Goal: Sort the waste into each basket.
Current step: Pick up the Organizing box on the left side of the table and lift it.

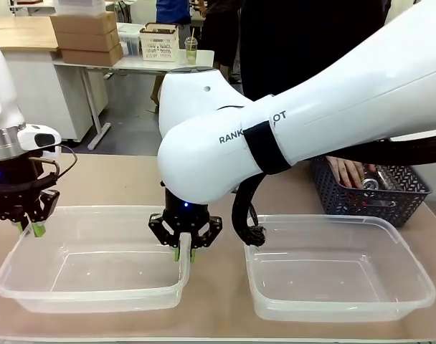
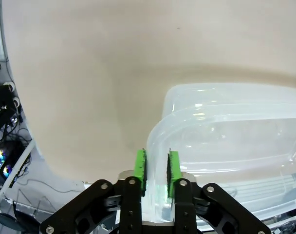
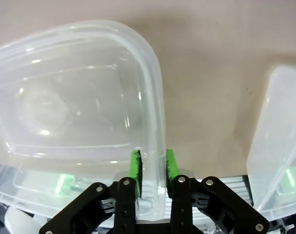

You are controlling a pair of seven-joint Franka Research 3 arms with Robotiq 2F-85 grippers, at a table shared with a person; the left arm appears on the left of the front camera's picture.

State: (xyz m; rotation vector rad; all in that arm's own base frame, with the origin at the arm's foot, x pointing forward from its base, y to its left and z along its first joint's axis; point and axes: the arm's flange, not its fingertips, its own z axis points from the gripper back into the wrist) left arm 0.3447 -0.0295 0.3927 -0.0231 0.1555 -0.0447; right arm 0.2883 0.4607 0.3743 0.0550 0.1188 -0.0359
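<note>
Left pincer (image 2: 157, 160) pinched the left rim of the clear rectangular plastic tub (image 1: 96, 294), right pincer (image 3: 153, 160) its right rim. Second clear plastic tub (image 1: 340, 304) sat alongside on tan worktop (image 1: 110, 179). Drink can (image 1: 370, 183) lay in dark lattice basket (image 1: 390, 204) by person's hand (image 1: 345, 170).

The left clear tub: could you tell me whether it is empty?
Empty: the left tub shows only its bare floor, nothing lying inside.

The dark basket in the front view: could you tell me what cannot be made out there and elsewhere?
- Dark basket contents, front view: lattice wall and the person's hand hide most.
- Person, front view: mostly covered by the right arm.
- Left tub rim, wrist views: whether the pads touch it is unclear.
</note>
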